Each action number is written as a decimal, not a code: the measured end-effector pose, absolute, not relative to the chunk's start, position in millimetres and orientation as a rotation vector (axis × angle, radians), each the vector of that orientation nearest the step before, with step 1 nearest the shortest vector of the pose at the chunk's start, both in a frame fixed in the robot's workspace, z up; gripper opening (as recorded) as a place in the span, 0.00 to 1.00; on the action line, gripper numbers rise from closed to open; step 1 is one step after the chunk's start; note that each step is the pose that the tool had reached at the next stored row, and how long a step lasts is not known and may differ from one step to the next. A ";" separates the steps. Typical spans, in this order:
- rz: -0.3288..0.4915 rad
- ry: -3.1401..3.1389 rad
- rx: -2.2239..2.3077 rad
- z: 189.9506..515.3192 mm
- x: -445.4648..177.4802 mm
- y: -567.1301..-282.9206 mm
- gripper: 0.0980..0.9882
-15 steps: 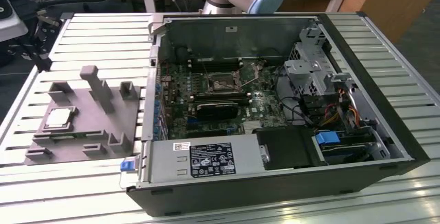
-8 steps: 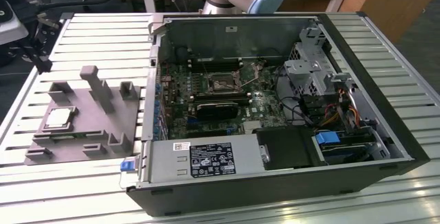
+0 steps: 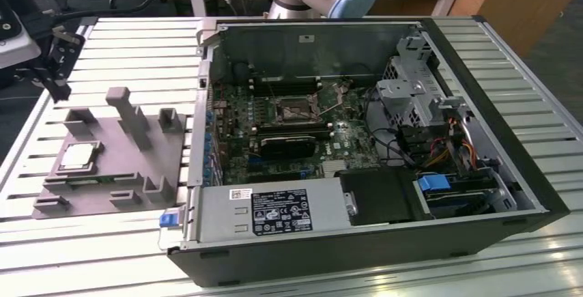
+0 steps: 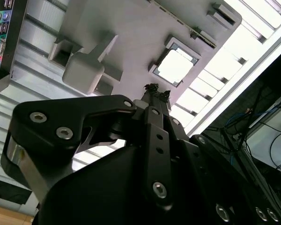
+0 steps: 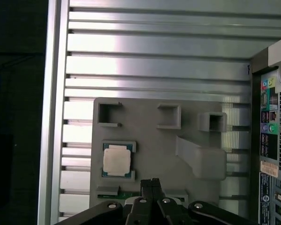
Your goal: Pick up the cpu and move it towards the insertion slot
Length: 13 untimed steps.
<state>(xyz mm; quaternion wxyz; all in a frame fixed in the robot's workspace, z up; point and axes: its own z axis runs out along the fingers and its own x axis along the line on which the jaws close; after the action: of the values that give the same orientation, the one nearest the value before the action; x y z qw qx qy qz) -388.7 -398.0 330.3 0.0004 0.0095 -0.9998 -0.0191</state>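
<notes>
1. Hovering over the grey fixture plate point(image 5: 150, 136), the gripper point(image 5: 151, 182) has its fingers brought together, with nothing held between them.
2. The cpu point(image 5: 117, 159) lies flat in a square recess of the fixture plate, silver top upward. It is near the fingertips but apart from them and offset to one side.
3. Upright posts point(image 3: 121, 109), vacant pockets and a holder with a thin green memory module take up the rest of the fixture plate.
4. The slatted table point(image 3: 136, 44) carries the fixture plate. The open computer case point(image 3: 364, 256) stands just beside the plate, on the exterior view's right of it.
5. The insertion slot point(image 3: 293, 109) sits on the green board inside the case, well apart from the fixture plate. Its metal frame appears to be raised.
6. Step in hand, by judgement: the approach to the pick. The cpu is not yet grasped and rests in its recess.
7. The grasp calls for the following:
   - fingers spread wider than the chip;
   - gripper centred over the recess and square to the chip's edges;
   - a descent that clears the recess walls and the nearby posts.
8. The chip is thin, so the fingers get little edge to hold. A skewed closure is likely to tilt it in the recess.
</notes>
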 end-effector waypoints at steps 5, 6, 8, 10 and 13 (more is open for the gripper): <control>-0.060 -3.142 0.030 321.7 -392.2 -398.0 0.00; -0.060 -3.142 0.030 320.0 -393.3 -398.0 0.00; -0.060 -3.144 0.030 316.5 -395.3 -398.0 0.00; -0.060 -3.145 0.030 313.3 -397.6 -398.0 0.00; -0.060 -3.147 0.030 309.1 -399.9 -398.0 0.00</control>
<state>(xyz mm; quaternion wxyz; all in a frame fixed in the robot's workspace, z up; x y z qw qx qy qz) -399.9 -398.0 309.1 -0.0029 0.0096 -0.9998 -0.0191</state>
